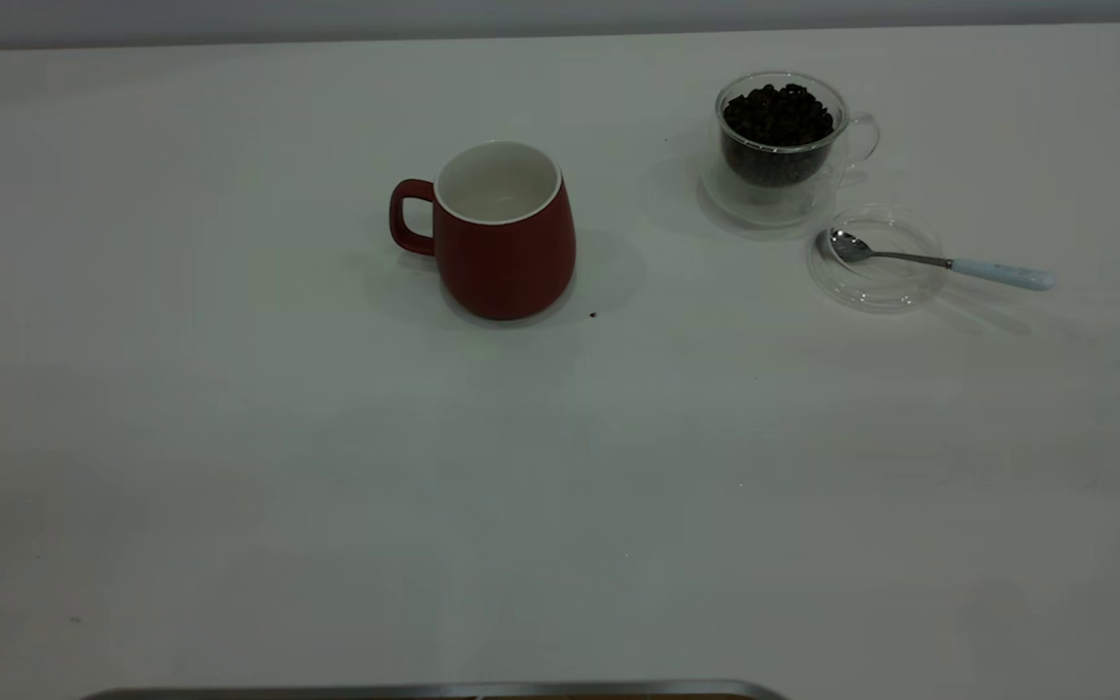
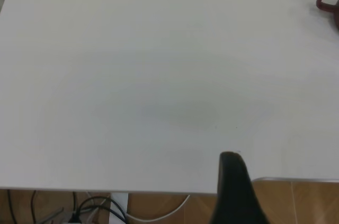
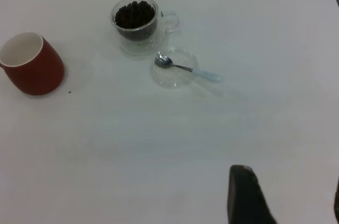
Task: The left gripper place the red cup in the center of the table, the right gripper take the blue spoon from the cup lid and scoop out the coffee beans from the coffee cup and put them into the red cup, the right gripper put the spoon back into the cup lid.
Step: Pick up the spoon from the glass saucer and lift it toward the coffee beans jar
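Outside camera first: neither arm shows here at all, so nothing about the jaws from this one. The red cup (image 1: 507, 233) stands upright around mid-counter (image 1: 327, 486), handle pointing away from the coffee cup (image 1: 782, 146), which is heaped with coffee beans (image 1: 779, 115). Just beside the coffee cup sits the cup lid (image 1: 878, 261), and the blue spoon (image 1: 939, 261) lies across it: bowl inside the lid, pale handle sticking out past the rim on the side away from the red cup. One stray dark speck, maybe a bean, sits on the counter by the red cup's base.

Left wrist: only one black finger of the left gripper (image 2: 235, 187) shows at the counter edge, holding nothing, and I can't tell how wide it's set. The red cup's handle just peeks in, far ahead of it and off to the side.

Right wrist: the right gripper (image 3: 288, 197) looks spread, one finger in view and a sliver of the other at the frame edge, empty. The spoon is well ahead of the jaws, long axis running crosswise to their reach and a bit slanted, handle end nearer. My guess is the wrist needs to line up across that handle. Right arm is clearly the closer one.

No brands or writing readable anywhere.
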### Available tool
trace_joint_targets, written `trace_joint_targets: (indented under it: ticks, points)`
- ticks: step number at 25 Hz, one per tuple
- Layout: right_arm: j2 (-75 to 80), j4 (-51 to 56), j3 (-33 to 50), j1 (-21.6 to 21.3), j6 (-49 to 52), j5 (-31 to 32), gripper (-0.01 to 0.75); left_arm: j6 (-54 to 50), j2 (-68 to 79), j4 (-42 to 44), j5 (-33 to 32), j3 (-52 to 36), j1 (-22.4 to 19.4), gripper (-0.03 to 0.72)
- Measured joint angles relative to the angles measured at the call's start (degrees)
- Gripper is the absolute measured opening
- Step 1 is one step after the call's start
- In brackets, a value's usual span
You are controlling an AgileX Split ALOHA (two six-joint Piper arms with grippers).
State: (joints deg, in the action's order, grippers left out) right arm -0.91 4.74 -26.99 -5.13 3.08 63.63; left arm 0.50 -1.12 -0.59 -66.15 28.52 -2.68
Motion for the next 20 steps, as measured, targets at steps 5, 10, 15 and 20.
trace_joint_targets:
  ticks: [5, 10, 15, 20]
  points:
    - [0.0, 0.0, 0.0, 0.0, 0.0, 0.0, 0.437, 0.0, 0.0, 0.0, 0.0, 0.0, 0.0, 0.538]
    - [0.0, 0.2, -0.1, 0.0, 0.0, -0.2, 0.437, 0.0, 0.0, 0.0, 0.0, 0.0, 0.0, 0.538]
    - [5.7, 1.9, -0.7, 0.0, -1.0, -6.8, 0.459, 0.0, 0.0, 0.0, 0.0, 0.0, 0.0, 0.538]
    - [22.3, 3.4, -0.7, 0.0, -4.2, -19.5, 0.559, -0.1, 0.0, 0.0, 0.0, 0.0, 0.0, 0.538]
